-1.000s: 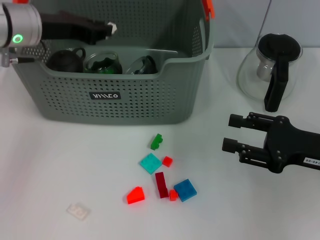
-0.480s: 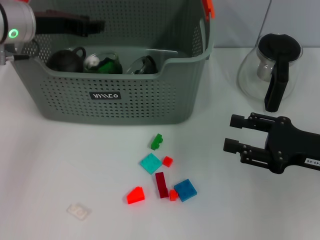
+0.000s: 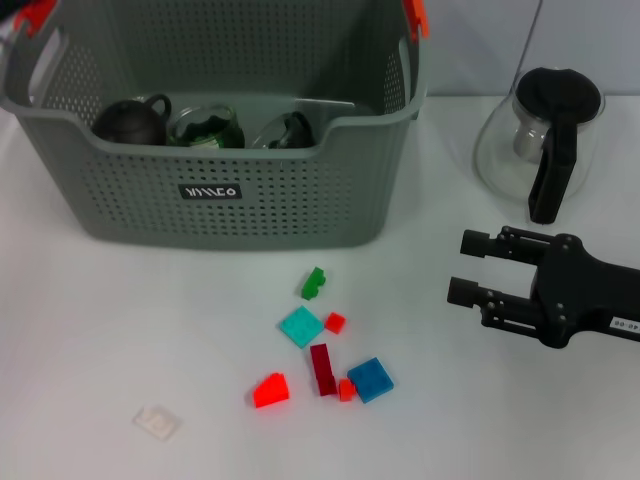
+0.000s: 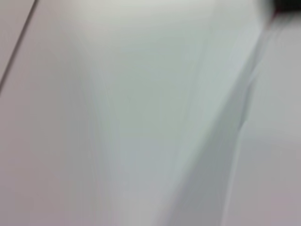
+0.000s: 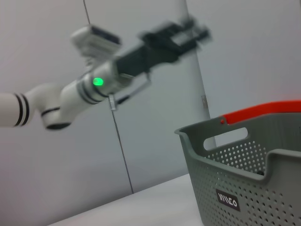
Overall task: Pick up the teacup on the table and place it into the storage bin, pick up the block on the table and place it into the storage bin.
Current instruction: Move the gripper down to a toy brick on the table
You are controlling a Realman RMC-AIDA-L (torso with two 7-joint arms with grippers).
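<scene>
Storage bin (image 3: 240, 200) sits at the table's far left, a dark teacup (image 3: 130, 120) inside with glassware. Right gripper (image 3: 470, 268) hovers low at the right, fingers apart, empty. Left gripper (image 5: 181, 35) is raised high; grip unclear. Small blocks (image 3: 320, 350) lie scattered before the bin.

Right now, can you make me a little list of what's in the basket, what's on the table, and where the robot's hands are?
in the storage bin: dark teacup, two glass cups
on table: loose blocks, clear block, glass jug
right gripper: open, over the table beside the blocks
left gripper: raised high, away from the bin
</scene>
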